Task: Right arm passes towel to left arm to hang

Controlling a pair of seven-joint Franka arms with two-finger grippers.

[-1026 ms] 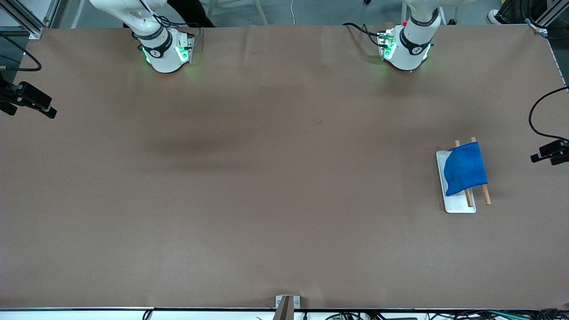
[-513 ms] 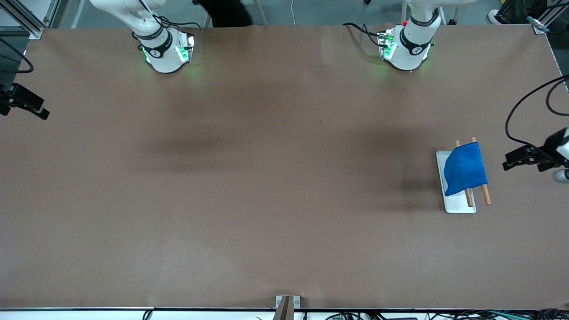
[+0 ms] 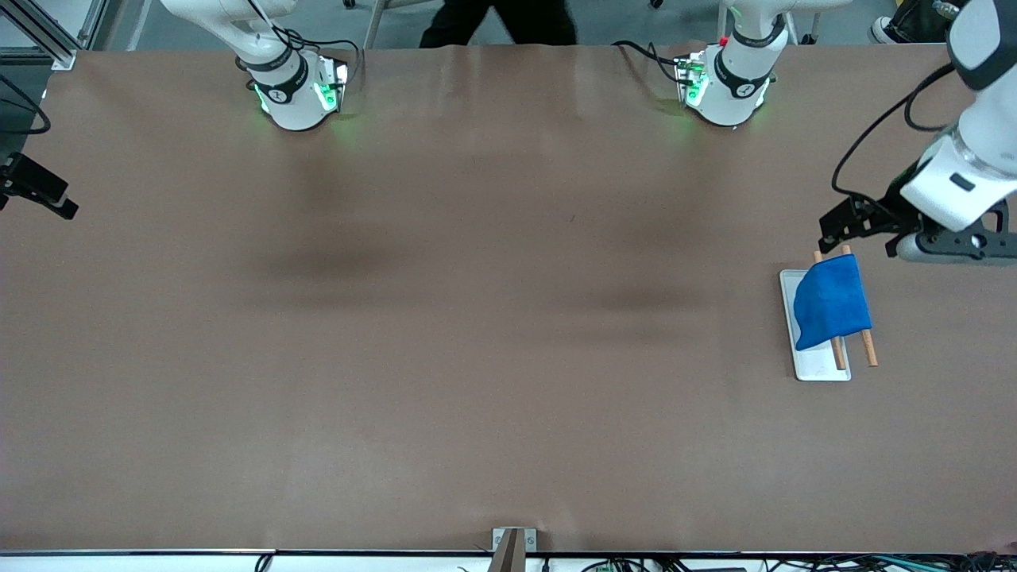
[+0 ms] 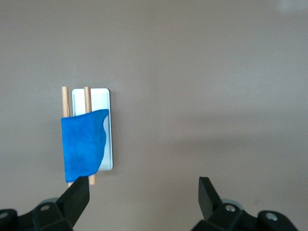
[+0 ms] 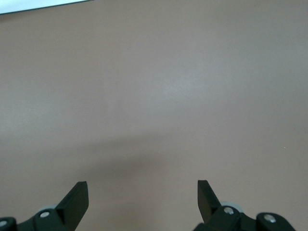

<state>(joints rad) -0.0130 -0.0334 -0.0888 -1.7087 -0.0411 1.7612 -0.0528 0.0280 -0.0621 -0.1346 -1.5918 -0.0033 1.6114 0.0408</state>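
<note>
The bright blue towel (image 3: 830,302) hangs draped over two wooden rods (image 3: 870,349) of a rack with a white base (image 3: 818,367), at the left arm's end of the table. In the left wrist view the towel (image 4: 82,144) covers most of the rods (image 4: 64,98) and part of the base (image 4: 103,101). My left gripper (image 4: 142,192) is open and empty, high in the air; in the front view its hand (image 3: 949,242) is over the table just past the rack's far end. My right gripper (image 5: 142,190) is open and empty over bare table, with only its wrist part (image 3: 36,191) showing at the front view's edge.
The two arm bases (image 3: 298,87) (image 3: 727,87) stand along the table's edge farthest from the front camera. A small metal mount (image 3: 512,544) sits at the table's nearest edge. A person's legs (image 3: 496,20) show off the table between the bases.
The left arm's hand has swung into the front view and toward the bases, ending beside the rack. The right arm's wrist part has slid a little outward. The towel has not moved.
</note>
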